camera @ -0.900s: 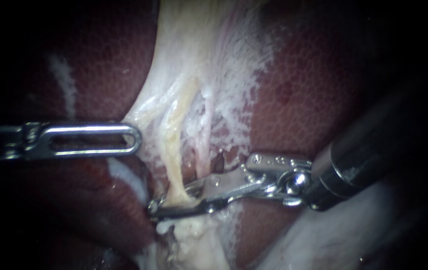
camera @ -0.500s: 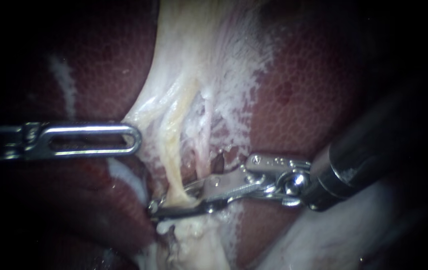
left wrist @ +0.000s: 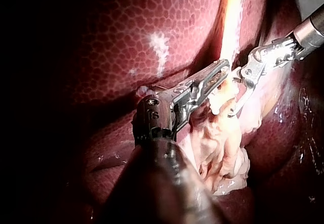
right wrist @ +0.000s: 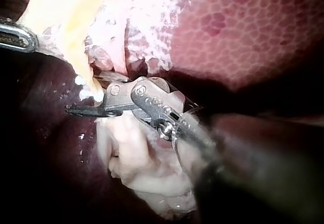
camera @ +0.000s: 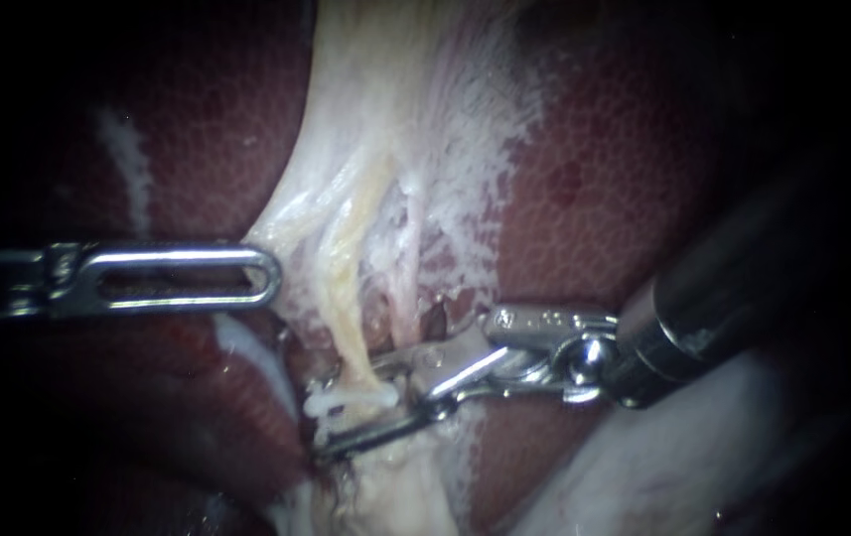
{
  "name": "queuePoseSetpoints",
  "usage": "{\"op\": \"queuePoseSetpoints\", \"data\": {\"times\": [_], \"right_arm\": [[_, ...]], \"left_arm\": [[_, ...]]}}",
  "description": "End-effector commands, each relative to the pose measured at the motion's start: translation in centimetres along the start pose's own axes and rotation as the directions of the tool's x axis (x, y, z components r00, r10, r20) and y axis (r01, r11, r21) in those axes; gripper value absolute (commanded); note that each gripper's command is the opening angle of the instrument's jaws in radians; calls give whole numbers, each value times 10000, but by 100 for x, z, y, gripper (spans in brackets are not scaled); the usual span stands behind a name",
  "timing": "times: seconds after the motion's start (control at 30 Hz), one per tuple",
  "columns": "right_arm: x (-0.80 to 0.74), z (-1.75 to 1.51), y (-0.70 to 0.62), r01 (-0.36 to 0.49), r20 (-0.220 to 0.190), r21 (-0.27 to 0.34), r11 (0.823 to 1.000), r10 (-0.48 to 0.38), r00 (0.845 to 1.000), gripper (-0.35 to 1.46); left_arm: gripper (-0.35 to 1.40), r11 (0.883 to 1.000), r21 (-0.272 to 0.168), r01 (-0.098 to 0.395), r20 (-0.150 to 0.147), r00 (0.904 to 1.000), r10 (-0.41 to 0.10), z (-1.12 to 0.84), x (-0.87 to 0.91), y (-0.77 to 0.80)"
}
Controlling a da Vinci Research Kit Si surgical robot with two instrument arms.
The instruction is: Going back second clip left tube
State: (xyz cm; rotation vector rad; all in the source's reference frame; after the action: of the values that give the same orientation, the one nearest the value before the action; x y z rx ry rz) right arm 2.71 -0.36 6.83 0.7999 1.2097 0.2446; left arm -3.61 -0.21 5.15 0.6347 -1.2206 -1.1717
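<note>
Mottled dark-red liver [camera: 594, 189] fills the field, its margins lost in darkness. Since the earlier frames the jaws of the right instrument [camera: 354, 415] have parted, exposing a white clip [camera: 341, 400] across the yellowish left tube [camera: 346, 298]; the lower jaw masks the tissue beneath. The left instrument [camera: 268, 275], jaws clenched on pale tissue [camera: 415, 129], lies well apart.

The left instrument [left wrist: 221, 69] comes in over the liver [left wrist: 152, 26], and its jaws are closed on pale tissue [left wrist: 228, 130]. Just beside them the right instrument [left wrist: 236, 95] has its jaws apart, close to a yellow tube [left wrist: 230, 19].
</note>
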Motion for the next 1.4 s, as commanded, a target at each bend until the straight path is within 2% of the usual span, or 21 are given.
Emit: {"op": "queuePoseSetpoints", "data": {"times": [0.03,0.13,0.3,0.7,1.03,1.4], "right_arm": [[1,-1,1,188,-34,-131,9997,-188,9998,56],[3,-3,5,807,-71,-474,9956,-811,9967,59],[5,-8,8,1467,-34,-570,9875,-1471,9891,60],[3,-13,5,1889,-1,-526,9806,-1891,9820,60],[-7,-52,-11,1908,16,-677,9793,-1911,9816,60],[6,-123,-43,1859,24,-1148,9758,-1869,9824,60]], "left_arm": [[-35,10000,2,-1,-1,10000,1,0,0,0],[-35,10000,1,-1,-1,10000,1,0,0,0],[-35,10000,0,-2,0,10000,2,0,0,-1],[-35,10000,-1,-3,0,10000,3,0,0,-1],[-35,10000,12,-21,-6,10000,21,0,2,5],[-35,10000,32,-32,17,10000,32,1,4,10]]}}
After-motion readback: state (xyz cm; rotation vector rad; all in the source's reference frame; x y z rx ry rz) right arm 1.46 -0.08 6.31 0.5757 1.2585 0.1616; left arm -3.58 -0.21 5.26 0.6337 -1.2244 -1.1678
